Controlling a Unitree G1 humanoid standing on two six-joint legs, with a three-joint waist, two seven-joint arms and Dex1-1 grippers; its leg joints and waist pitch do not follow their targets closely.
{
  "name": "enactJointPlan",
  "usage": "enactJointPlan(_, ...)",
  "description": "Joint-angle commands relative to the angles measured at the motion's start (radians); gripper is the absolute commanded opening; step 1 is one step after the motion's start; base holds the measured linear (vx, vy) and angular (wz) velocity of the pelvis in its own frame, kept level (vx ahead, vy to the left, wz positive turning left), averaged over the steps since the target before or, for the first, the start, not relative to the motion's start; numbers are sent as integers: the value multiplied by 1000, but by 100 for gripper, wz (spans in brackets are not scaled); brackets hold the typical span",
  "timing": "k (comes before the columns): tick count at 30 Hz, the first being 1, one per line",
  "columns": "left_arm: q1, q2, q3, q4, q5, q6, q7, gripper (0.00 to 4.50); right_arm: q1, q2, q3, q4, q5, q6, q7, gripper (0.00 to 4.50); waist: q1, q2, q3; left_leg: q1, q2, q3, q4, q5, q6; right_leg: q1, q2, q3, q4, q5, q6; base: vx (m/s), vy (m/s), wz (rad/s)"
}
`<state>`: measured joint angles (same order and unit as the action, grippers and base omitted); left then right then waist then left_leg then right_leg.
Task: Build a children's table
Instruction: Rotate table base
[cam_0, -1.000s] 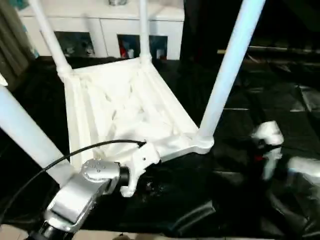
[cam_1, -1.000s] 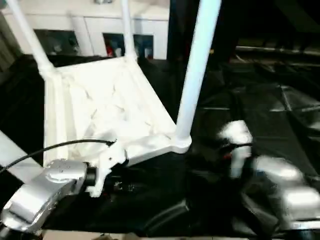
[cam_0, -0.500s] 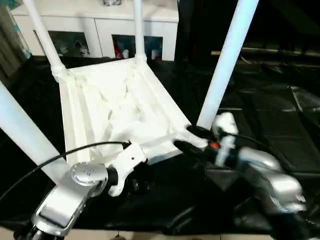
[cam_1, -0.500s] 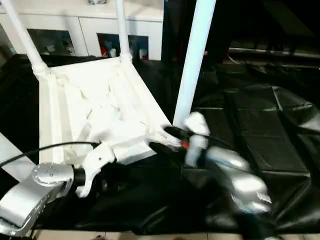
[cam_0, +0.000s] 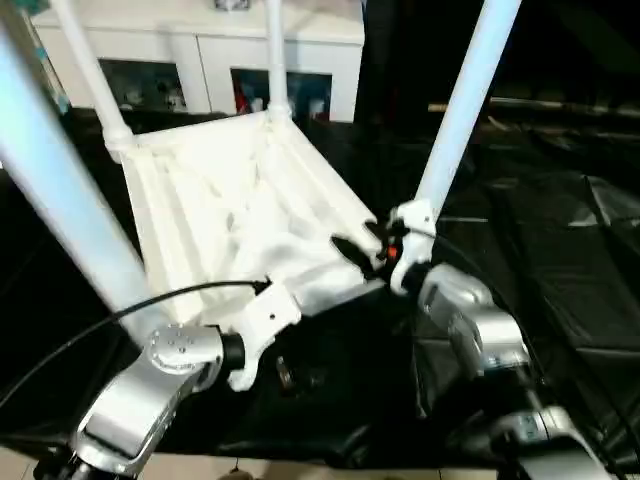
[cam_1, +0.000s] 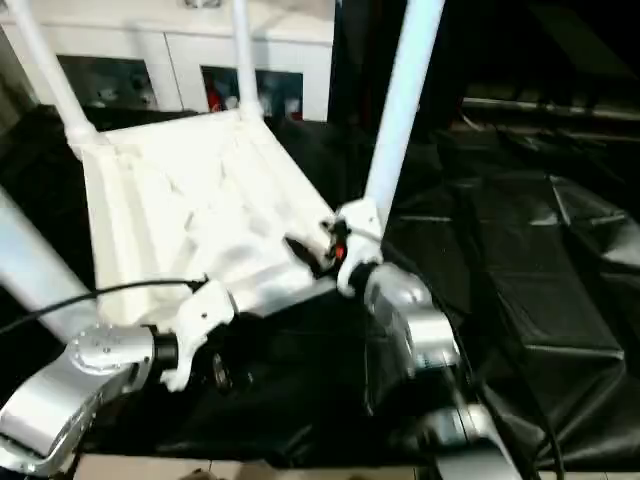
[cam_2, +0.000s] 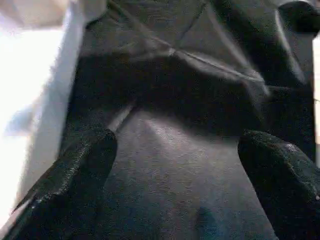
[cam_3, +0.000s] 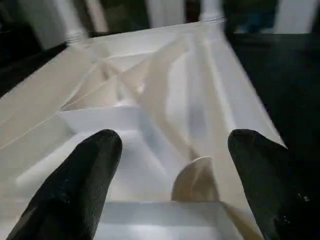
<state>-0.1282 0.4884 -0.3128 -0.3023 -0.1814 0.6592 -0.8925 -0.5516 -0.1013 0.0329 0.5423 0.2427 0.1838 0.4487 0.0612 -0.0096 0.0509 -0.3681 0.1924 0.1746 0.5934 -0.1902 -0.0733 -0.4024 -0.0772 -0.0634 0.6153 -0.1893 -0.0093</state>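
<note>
- Since a second ago, the right claw (cam_0: 352, 248) has swung in from the right to the children's table (cam_0: 240, 205), upside down on black sheeting (cam_0: 560, 260), legs up.
- Both claws gape empty; left claw (cam_2: 175, 170) hangs beside the near edge.
- Grip the rim squarely before lifting.

All-white children's table (cam_0: 240, 210), top ribbed on its upturned underside, legs (cam_0: 465, 110) plain white. Black sheeting (cam_0: 560, 250) over the floor, creased and glossy. Silver forearms, white wrist housings, black fingers on the left pincer (cam_2: 175, 185) and on the right pincer (cam_3: 170, 185). Small red spot on the right wrist. Black cable (cam_0: 120, 315) along the left arm. White cabinet (cam_0: 200, 55) behind, panes dark, with faint red and blue specks.
</note>
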Motion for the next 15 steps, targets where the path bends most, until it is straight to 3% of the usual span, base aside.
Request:
enactJointPlan(1, 6, 19, -4, -23, -20, 0, -33, 448, -33, -12, -37, 68, -16, -38, -44, 385, -3, -1, -62, 9, 28, -2, -69, -130, 6, 46, -51, 47, -61, -143, -193, 0, 0, 0)
enactJointPlan(15, 48, 111, 1, -57, -80, -12, -133, 448, -162, -61, -90, 325, -38, -163, -69, 385, -4, 2, -61, 9, 28, -1, -67, -155, 4, 48, -51, 45, -58, -153, -208, 0, 0, 0)
